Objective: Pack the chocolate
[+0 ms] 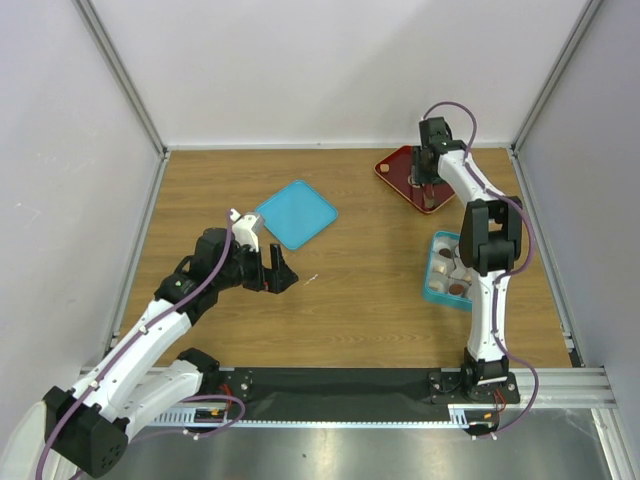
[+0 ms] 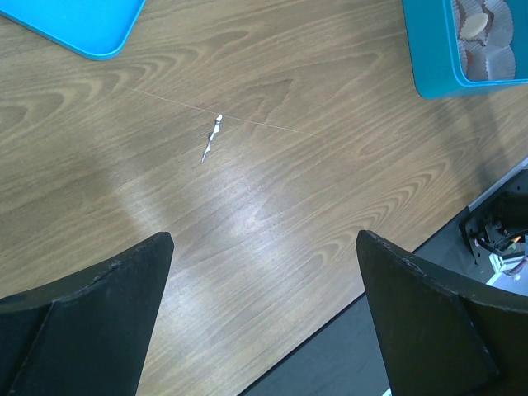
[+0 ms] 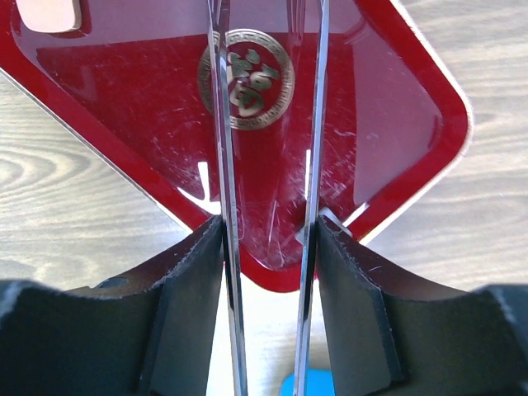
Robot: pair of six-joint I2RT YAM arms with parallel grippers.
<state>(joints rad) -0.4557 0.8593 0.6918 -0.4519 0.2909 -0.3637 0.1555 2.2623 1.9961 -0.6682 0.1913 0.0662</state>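
Note:
Several chocolate pieces [image 1: 450,270] in paper cups sit in the teal compartmented box [image 1: 434,290]; the left wrist view shows the chocolate [image 2: 483,33] at its top right. One tan chocolate piece [image 3: 49,12] lies on the dark red tray [image 3: 388,124], near the tray's far corner [image 1: 412,182]. My right gripper [image 3: 268,231] is part open around metal tongs [image 3: 224,165], whose two blades stand apart over the tray's gold emblem [image 3: 246,78]; their tips run out of view. My left gripper [image 2: 264,239] is open and holds nothing above bare wood, left of centre [image 1: 278,272].
A teal lid [image 1: 296,213] lies flat at the back left of the table. A small white scrap [image 2: 212,140] lies on the wood ahead of the left gripper. The table's black front edge [image 2: 388,330] shows at the lower right of the left wrist view.

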